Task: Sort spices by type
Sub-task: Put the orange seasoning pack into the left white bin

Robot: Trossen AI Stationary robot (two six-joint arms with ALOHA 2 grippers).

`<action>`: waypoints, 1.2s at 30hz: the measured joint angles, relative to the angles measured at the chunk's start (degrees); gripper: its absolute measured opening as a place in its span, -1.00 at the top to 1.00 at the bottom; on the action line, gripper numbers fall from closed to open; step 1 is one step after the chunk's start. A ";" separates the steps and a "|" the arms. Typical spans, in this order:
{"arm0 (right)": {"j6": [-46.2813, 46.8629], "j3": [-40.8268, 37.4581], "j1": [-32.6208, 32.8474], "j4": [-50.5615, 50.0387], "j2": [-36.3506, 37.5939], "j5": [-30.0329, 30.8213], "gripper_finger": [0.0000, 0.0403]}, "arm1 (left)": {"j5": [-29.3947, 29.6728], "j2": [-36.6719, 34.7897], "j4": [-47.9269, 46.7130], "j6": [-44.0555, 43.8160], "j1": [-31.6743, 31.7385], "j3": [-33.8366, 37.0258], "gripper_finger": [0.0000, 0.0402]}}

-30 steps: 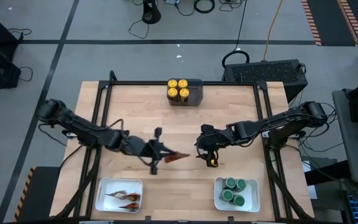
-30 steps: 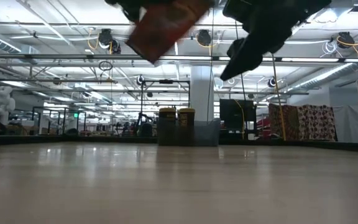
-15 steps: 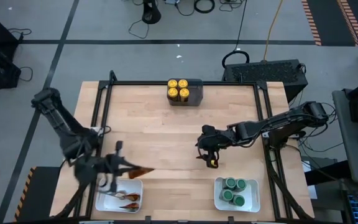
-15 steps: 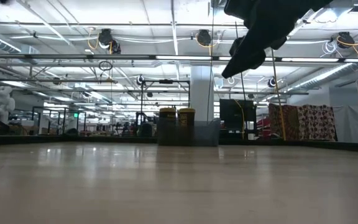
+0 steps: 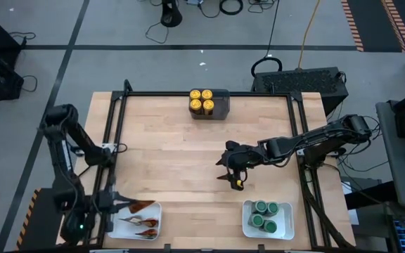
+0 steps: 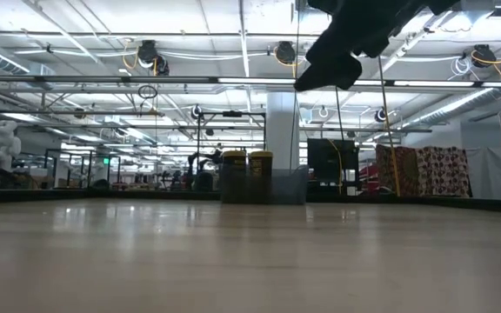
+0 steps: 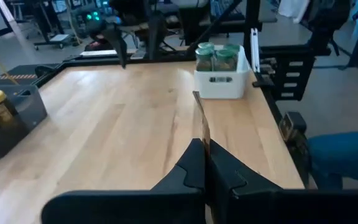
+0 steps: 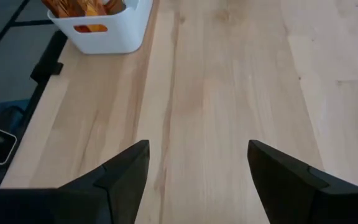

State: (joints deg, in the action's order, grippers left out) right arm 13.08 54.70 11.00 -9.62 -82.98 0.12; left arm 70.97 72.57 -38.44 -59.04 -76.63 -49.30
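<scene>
Pinching a thin brown-orange packet [image 5: 140, 205] edge-on, the left hand [image 5: 118, 204] is held over the white tray [image 5: 155, 208] at the surface's near-left corner. If released off-centre, the packet could be caught on the rim and tipped out. The right hand [image 5: 225, 167], fingers spread, waits mid-surface

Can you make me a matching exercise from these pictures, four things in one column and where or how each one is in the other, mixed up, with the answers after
Column one:
1. yellow-lidded jars
2. green-lidded jars
3. leaf packet
4. right hand

Column two:
A. open, over bare table near the middle
B. in the dark grey bin at the table's far edge
C. pinched in the left hand, over the near-left white tray
D. in the near-right white tray

Pairs: 1-B, 2-D, 3-C, 4-A
</scene>
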 joint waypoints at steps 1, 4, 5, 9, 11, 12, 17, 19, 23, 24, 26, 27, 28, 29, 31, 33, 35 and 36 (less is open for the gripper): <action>0.00 -0.02 0.00 0.63 0.00 0.00 -0.26 | 0.26 1.10 -0.17 -1.28 -0.78 0.00 1.00; 0.00 0.00 0.00 2.29 0.00 0.00 -0.26 | 1.87 3.98 -0.88 -4.37 -2.66 0.07 1.00; 0.00 0.00 0.00 2.79 0.00 0.00 -0.26 | 2.71 4.83 -1.20 -5.49 -3.19 0.07 1.00; 1.05 0.00 -0.02 5.48 0.00 0.13 -0.26 | 3.25 6.38 -3.23 -10.85 -4.02 -0.10 1.00; 2.15 0.00 -0.07 6.15 0.00 0.17 -0.26 | 2.85 6.41 -2.77 -11.17 -4.04 0.64 1.00; 2.69 0.00 -0.07 6.35 0.00 0.15 -0.26 | 2.73 6.41 -2.61 -11.17 -4.07 1.17 1.00; 6.04 0.00 -0.07 6.47 -0.02 0.13 -0.26 | -2.08 4.86 -4.33 -11.16 -4.04 4.07 1.00; 6.48 0.00 -0.07 6.49 -0.02 0.11 -0.26 | -2.78 3.35 -5.60 -9.25 -3.95 4.69 1.00; 6.84 0.00 -0.37 7.38 -0.04 0.09 -0.26 | -5.55 0.22 -7.57 -3.38 -4.05 4.68 1.00; 6.84 0.00 -0.46 7.87 -0.04 0.09 -0.26 | -5.73 -0.83 -7.85 -1.36 -3.89 4.66 1.00; 6.86 0.00 -0.73 8.19 -0.04 0.09 -0.26 | -5.86 -3.84 -8.52 3.66 -3.25 4.63 1.00; 6.86 0.00 -0.90 8.33 -0.04 0.00 -0.26 | -6.31 -5.72 -8.93 6.59 -2.97 4.39 1.00; 6.87 0.00 -0.95 8.22 -0.04 -0.01 -0.26 | -7.25 -7.65 -9.05 9.40 -2.55 4.13 1.00; 7.01 0.00 -1.13 8.15 -0.04 0.00 -0.26 | -8.75 -9.70 -9.02 11.67 -2.18 3.96 1.00; 7.28 0.00 -1.27 8.15 -0.04 0.00 -0.26 | -12.60 -14.23 -9.34 14.27 -1.70 3.87 1.00; 7.30 0.00 -1.27 7.88 -0.04 0.00 -0.26 | -15.85 -17.97 -9.05 14.60 -1.50 3.74 1.00; 7.30 0.00 -1.16 7.53 -0.04 -0.09 -0.26 | -18.23 -20.24 -9.25 14.83 -1.66 3.74 1.00; 7.30 0.00 -1.03 7.49 -0.04 -0.09 -0.26 | -18.64 -20.94 -9.26 14.90 -1.96 3.74 1.00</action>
State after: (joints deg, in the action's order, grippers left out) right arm 20.38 54.70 9.98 -2.13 -83.02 0.03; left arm 52.34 51.63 -47.70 -44.15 -78.60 -45.56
